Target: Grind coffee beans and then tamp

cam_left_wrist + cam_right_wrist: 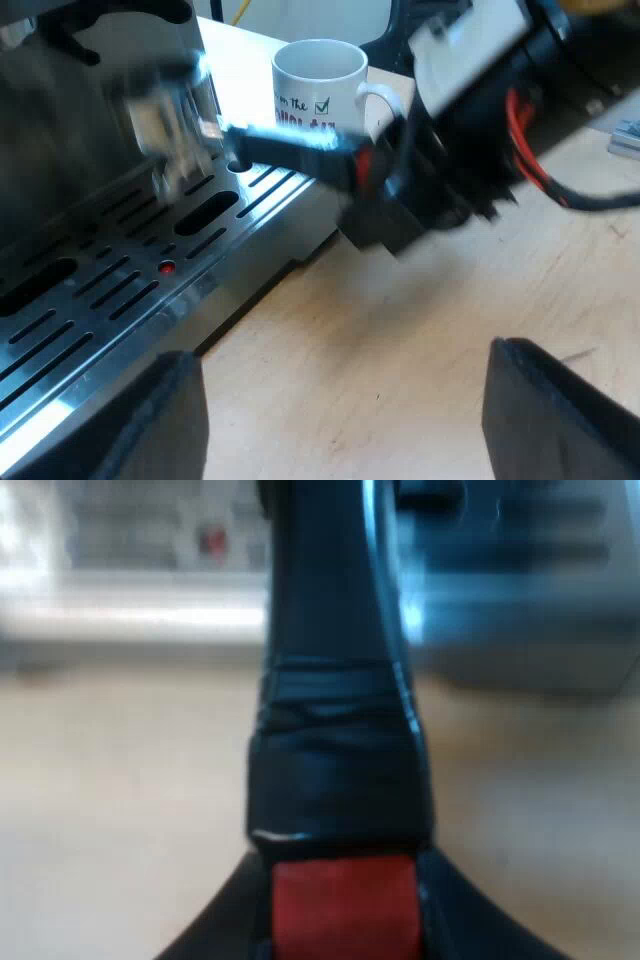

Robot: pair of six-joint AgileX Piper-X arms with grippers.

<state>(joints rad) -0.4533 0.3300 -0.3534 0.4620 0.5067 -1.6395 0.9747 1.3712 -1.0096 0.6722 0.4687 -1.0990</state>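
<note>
Clamping the red end (343, 905) of the dark handle (340, 730) between its two black fingers (222, 935), the right gripper (345, 940) grasps the metal holder (172, 118). The handle reaches out from the espresso machine (70, 170), and the holder's metal basket sits close under the machine's front, above its slotted drip tray (110, 285); whether the basket is locked into the machine I cannot tell. The left gripper (345, 415) hangs released, fingers (150, 420) spread wide with nothing between them, over the wooden table (420, 320) just off the machine's tray edge. A white mug (322, 80) with dark lettering stands beside the machine, beyond the handle
</note>
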